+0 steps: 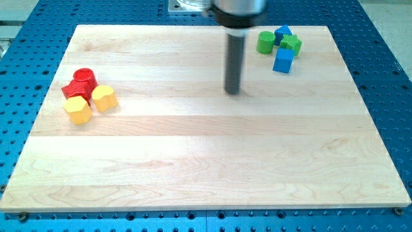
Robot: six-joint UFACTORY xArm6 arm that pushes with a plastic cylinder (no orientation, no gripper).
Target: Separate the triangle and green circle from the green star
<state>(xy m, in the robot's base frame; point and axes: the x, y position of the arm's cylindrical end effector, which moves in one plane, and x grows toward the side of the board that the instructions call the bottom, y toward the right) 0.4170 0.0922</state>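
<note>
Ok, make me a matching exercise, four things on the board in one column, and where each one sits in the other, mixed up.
Things:
1. green circle
2. blue cube
3. yellow heart
4. my tip

Places:
A. near the board's middle, touching no block
B. view's left, in the red and yellow cluster
C. left end of the view's top right cluster
D. bottom of the view's top right cluster

Pairs: 1-C, 2-D, 3-B, 4-A

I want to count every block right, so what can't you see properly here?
- Camera view: the red blocks overlap, so their shapes and number are unclear.
- The small blue triangle block is partly hidden behind the green star block.
- The arm above my tip is blurred and cut off by the view's top.
</note>
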